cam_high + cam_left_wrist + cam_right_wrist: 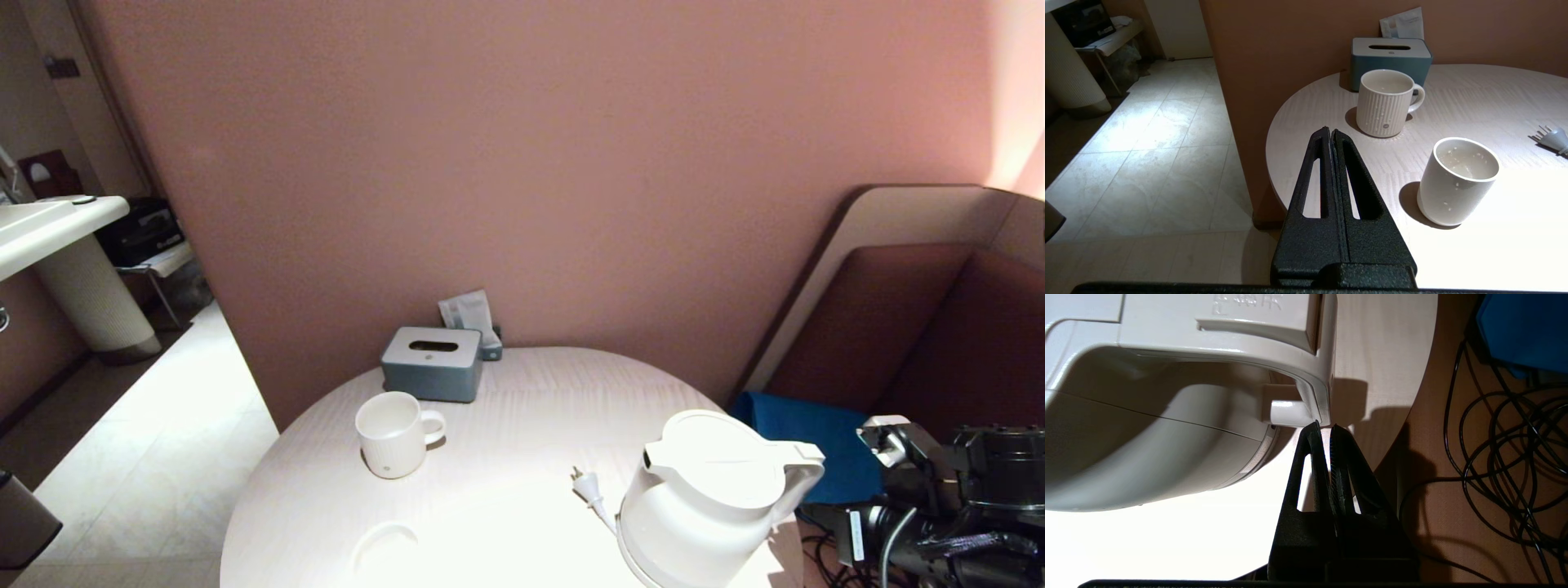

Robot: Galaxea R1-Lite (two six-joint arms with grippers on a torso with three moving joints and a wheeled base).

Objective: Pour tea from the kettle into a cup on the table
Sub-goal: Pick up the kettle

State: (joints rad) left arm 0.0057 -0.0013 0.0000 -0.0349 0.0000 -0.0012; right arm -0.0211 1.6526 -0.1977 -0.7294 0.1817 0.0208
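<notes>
Pink wall (571, 163) backs the round white worktop with faint wood-grain streaks (531, 408), which meets it at the far edge. Large white plastic electric kettle with flat lid and loop handle (702, 506) stands upright at the near right edge of the worktop; its white cord and plug (586, 487) lie on the surface just beside it, toward the centre. Grey-blue rectangular tissue box (433, 363) sits at the far edge against the wall. White ribbed mug with a handle (396, 434) stands upright near the left edge, just in front of the box. Small plain white handleless cup (1457, 181) stands upright nearer the near left edge, apart from the mug; droplets speck its inside.

Right gripper (1325, 428) is off the near right edge, tips just beside the lower end of the kettle handle; jaws nearly closed, a thin slit between them, holding nothing. Left gripper (1331, 131) hangs off the left edge; jaws pressed together, empty.
</notes>
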